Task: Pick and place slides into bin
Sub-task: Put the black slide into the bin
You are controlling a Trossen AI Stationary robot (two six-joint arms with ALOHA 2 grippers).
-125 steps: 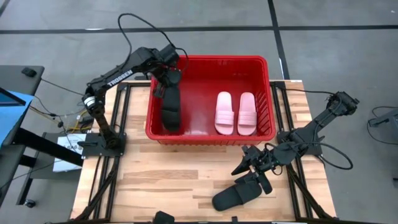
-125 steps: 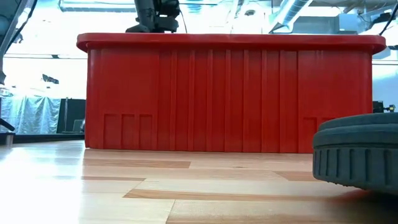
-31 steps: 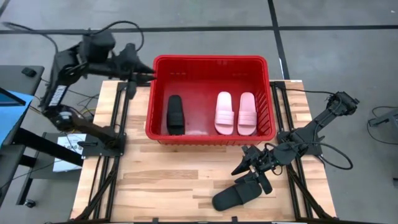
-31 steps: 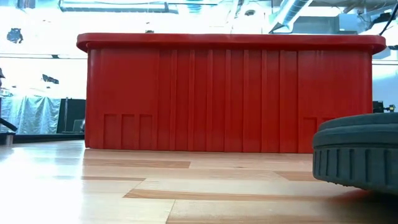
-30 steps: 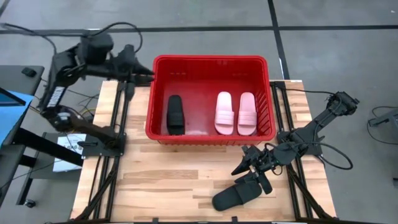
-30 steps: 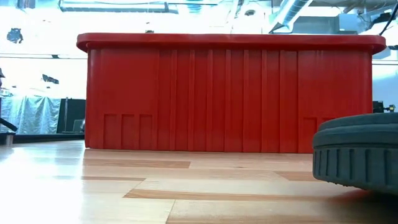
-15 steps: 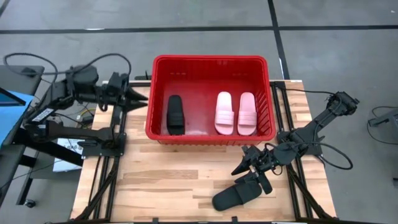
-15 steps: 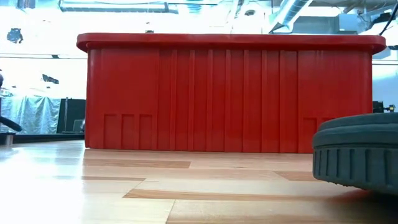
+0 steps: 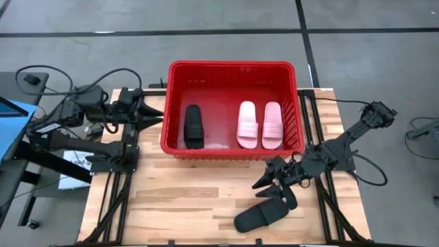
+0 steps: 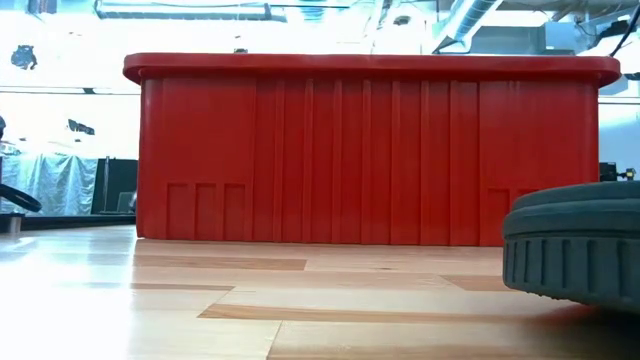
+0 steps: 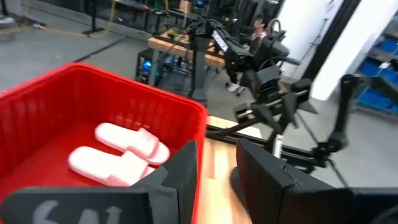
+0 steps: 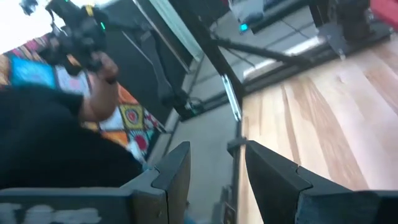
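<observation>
Wooden table (image 9: 192, 199) carries my bin (image 9: 232, 67), three slides inside. Left gripper (image 9: 156, 114) beside it, fingers apart, empty. Right gripper (image 9: 264, 185) empty, parted, high over the table.

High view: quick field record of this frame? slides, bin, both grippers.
bin: red bin at the table's far side
in bin: one black slide; two pink slides side by side
on table: second black slide, near edge, outside the bin
left gripper: beside the bin's left wall, open, empty
right gripper: high above the table, open, empty
</observation>
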